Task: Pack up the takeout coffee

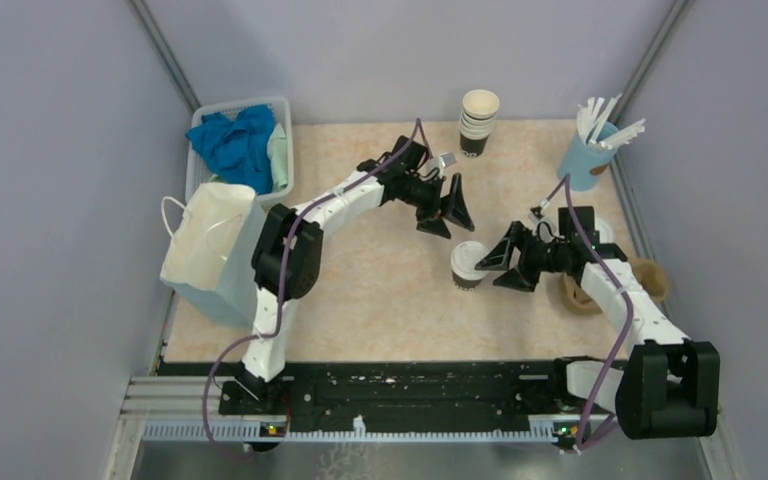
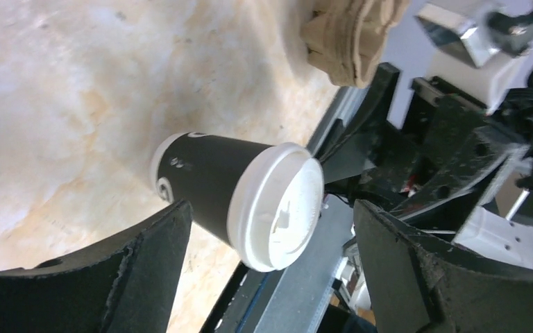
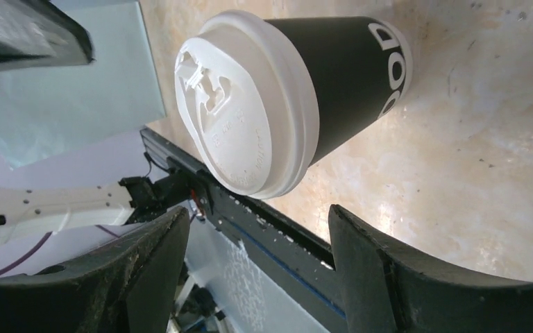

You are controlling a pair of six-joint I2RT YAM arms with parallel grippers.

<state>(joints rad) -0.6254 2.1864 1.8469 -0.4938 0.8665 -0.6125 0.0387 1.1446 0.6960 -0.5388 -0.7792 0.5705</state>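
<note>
Coffee is standing upright with its lid on, near the middle of the desk and a little toward the right edge. Right fingers are spreading wide just beside it on the right-edge side, touching nothing. In the wrist view the cup is sitting ahead of the gap rather than inside it, so they are likely lining up for a side grip on the body below the lid. Left fingers are also gaping wide and holding nothing, hovering just to the cup's far side, perhaps to take it over. Bag is standing at the left edge, seemingly open upward so the cup can go in from above.
</note>
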